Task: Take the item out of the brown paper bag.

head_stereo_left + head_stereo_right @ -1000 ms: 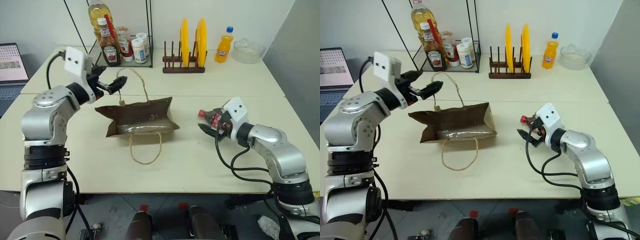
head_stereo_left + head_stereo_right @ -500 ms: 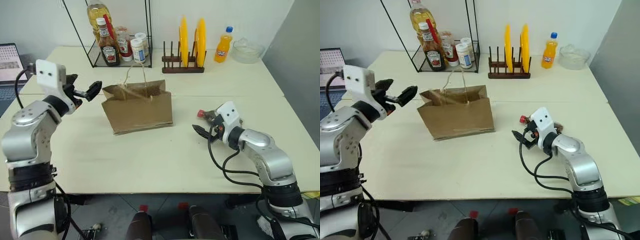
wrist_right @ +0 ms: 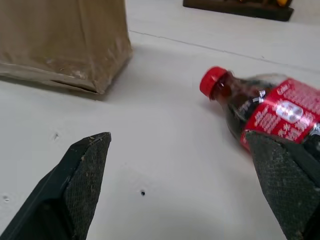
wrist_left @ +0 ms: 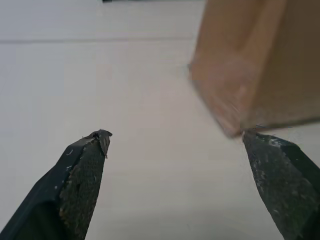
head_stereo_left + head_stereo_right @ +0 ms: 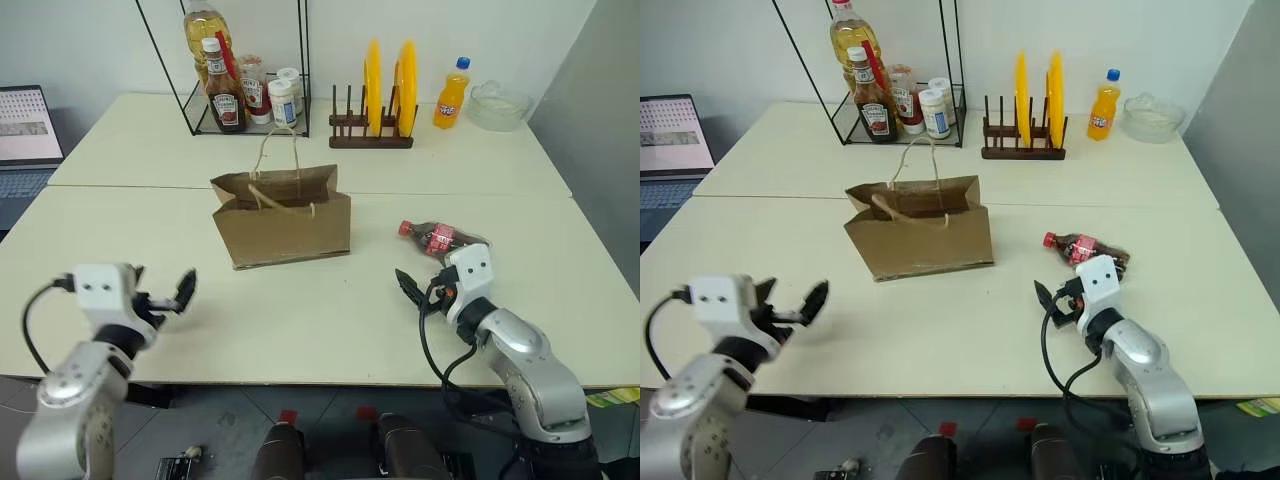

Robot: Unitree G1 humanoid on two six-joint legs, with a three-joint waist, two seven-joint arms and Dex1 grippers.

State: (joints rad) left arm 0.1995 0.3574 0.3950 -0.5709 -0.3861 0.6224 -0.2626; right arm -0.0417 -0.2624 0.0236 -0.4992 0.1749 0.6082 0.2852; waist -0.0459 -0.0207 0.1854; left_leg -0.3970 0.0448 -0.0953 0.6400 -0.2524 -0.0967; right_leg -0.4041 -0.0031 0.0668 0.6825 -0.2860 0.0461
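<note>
Left to right across the bench: a laptop sits at the far left edge; the left gripper hangs low over the near left part of the bench, its fingers spread wide and empty, well apart from the bag. A wire rack of sauce and oil bottles stands at the back. The bag stands upright at mid-bench, mouth open, its cord handles arching above the rim. Behind it to the right is a wooden rack with two yellow plates. The cola bottle lies on its side on the bench to the right of the bag, clear of it, red cap pointing toward the bag; the task's item is thus already out. The right gripper sits just in front of the bottle, fingers spread with nothing between them. An orange soda bottle and a clear bowl stand at the far right rear. Risks, as judged from this layout: the bottle rests on its round side and could roll if the right arm or its cable brushes it while moving; the bag, light and likely empty, could tip or slide if the left gripper swings toward it; a stray finger could catch a loose handle and drag the bag along.
</note>
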